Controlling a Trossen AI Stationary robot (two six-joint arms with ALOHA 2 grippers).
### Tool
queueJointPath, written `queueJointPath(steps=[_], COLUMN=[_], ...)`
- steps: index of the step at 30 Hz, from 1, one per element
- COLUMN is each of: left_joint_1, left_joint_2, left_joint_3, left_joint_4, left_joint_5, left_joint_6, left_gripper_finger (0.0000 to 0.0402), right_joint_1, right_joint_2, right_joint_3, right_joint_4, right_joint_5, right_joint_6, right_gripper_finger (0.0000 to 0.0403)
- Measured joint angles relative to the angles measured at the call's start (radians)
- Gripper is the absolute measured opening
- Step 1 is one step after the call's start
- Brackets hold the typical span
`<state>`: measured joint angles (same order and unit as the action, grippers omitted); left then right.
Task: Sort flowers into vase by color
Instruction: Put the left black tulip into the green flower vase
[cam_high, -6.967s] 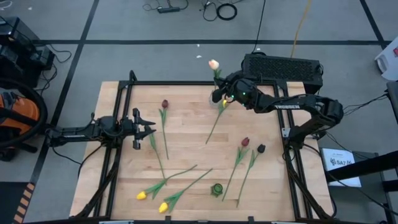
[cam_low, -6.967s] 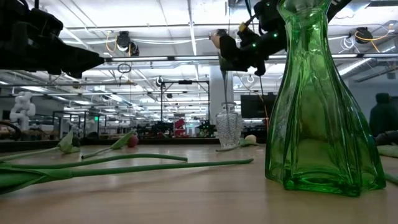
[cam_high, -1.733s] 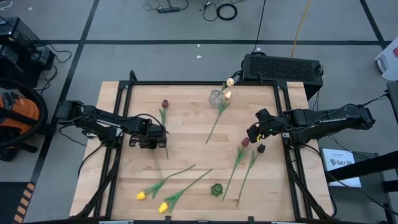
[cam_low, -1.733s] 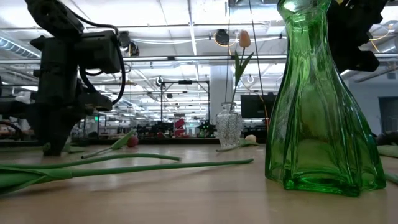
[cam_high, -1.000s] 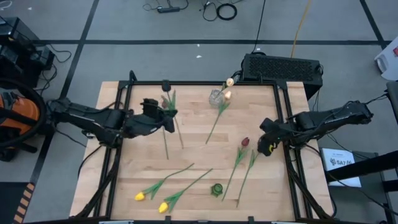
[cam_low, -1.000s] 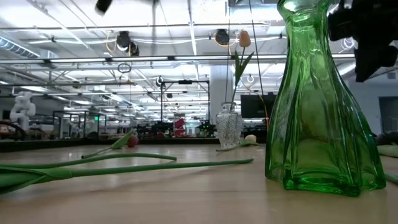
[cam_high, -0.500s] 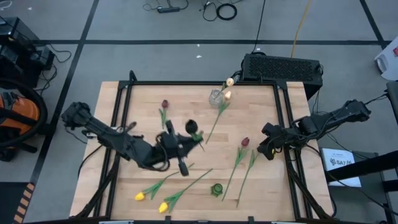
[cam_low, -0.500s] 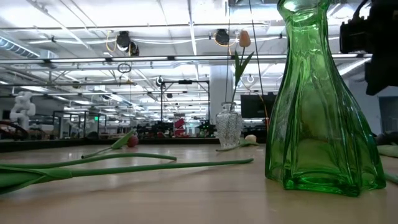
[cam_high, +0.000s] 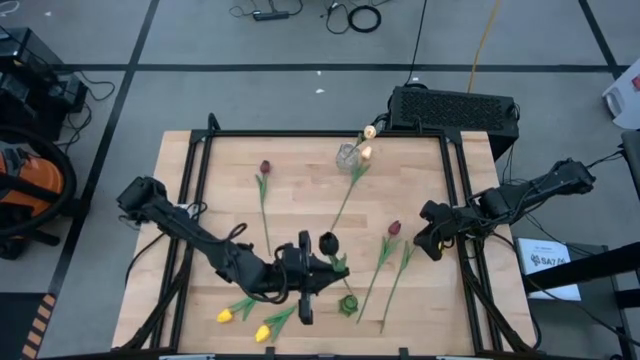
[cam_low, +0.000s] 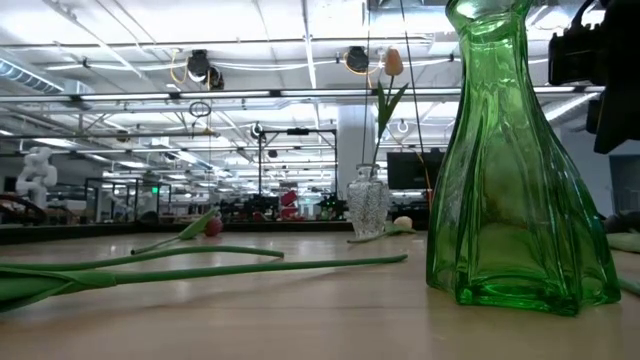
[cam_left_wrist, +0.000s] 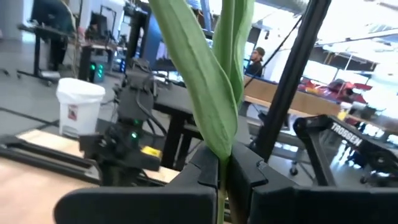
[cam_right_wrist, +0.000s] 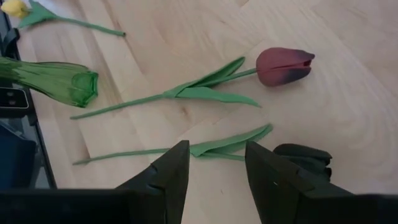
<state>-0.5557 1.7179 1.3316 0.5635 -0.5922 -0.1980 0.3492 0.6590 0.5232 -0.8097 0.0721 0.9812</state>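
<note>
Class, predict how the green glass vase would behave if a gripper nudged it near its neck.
The green glass vase is tall with a narrow neck, so probably tippy. Its flared base may resist slightly. Glass looks smooth, likely slippery and breakable.

My wooden table (cam_high: 300, 195) in its black frame, black ventilated box (cam_high: 452, 106) just past the far edge, orange-and-black machine (cam_high: 30, 190) on the floor at left, white bucket (cam_left_wrist: 79, 113) and a person (cam_left_wrist: 254, 60) beyond.

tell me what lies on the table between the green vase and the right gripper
In the high view, two tulips lie between the green vase and the right gripper: a dark red tulip and a near-black tulip, their stems slanting toward the vase.
</note>
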Motion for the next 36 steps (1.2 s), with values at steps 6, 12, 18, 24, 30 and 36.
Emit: queueJointPath(steps=[6, 12, 18, 24, 30, 36], left_joint_1=[-0.013, -0.011, -0.006, -0.007, -0.002, 0.004], left_joint_2=[0.049, 0.084, 0.089, 0.089, 0.104, 0.127], left_joint_3=[0.0, 0.0, 0.001, 0.001, 0.001, 0.001], left_joint_4=[0.006, 0.001, -0.005, -0.115, -0.151, -0.154], left_joint_5=[0.002, -0.013, -0.015, -0.014, -0.013, -0.009], left_joint_6=[-0.004, 0.061, 0.073, 0.048, 0.02, 0.004], left_gripper_finger=[0.0008, 0.0008, 0.0008, 0.0014, 0.0037, 0.0042], right_joint_1=[0.0, 0.0, 0.0, 0.0, 0.0, 0.0], right_joint_2=[0.0, 0.0, 0.0, 0.0, 0.0, 0.0], right_joint_3=[0.0, 0.0, 0.0, 0.0, 0.0, 0.0], right_joint_4=[0.0, -0.001, -0.001, -0.002, -0.002, -0.002], right_joint_5=[0.0, 0.0, 0.0, 0.0, 0.0, 0.001], right_joint_6=[-0.024, -0.025, -0.025, -0.025, -0.025, -0.025], right_gripper_finger=[0.0148, 0.0148, 0.0148, 0.0148, 0.0148, 0.0148])
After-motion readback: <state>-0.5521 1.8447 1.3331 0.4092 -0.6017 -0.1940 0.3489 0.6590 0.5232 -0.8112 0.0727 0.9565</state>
